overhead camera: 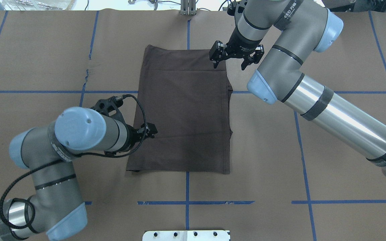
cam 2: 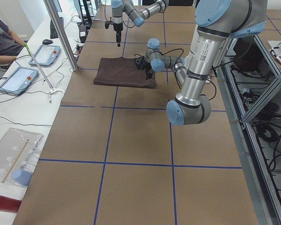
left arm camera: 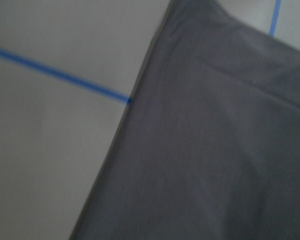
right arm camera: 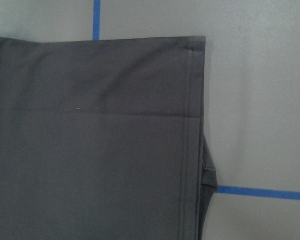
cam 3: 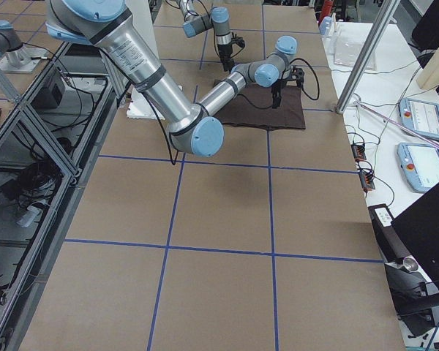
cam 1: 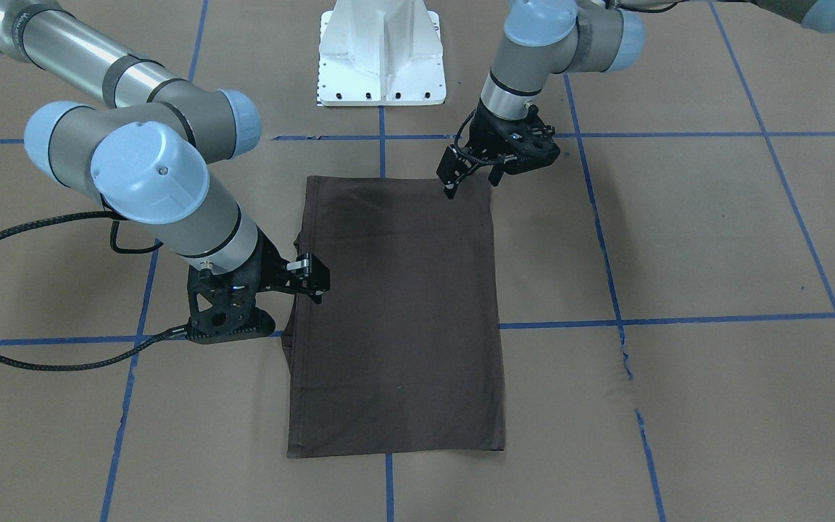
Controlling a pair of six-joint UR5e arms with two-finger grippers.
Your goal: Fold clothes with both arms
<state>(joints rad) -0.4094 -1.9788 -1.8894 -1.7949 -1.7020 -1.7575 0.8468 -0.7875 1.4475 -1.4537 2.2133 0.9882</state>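
The dark grey-brown T-shirt [overhead camera: 183, 113] lies flat on the brown paper table, folded into a tall rectangle. Its collar and logo are hidden, and a bit of sleeve pokes out at one long edge [right arm camera: 210, 175]. My right gripper [overhead camera: 230, 65] is open and empty, hovering over the shirt's far right corner. In the front-facing view it [cam 1: 312, 279] is on the left. My left gripper [overhead camera: 151, 130] hovers at the shirt's left edge. The front-facing view shows it [cam 1: 472, 185] open and empty. The left wrist view shows that shirt edge [left arm camera: 215, 150], blurred.
The white pedestal base [cam 1: 381, 58] stands on the robot's side of the shirt. Blue tape lines [overhead camera: 186, 202] grid the paper. A metal post [cam 2: 61, 33], tablets [cam 2: 18, 77] and a seated operator [cam 2: 2, 37] are beyond the table's far side.
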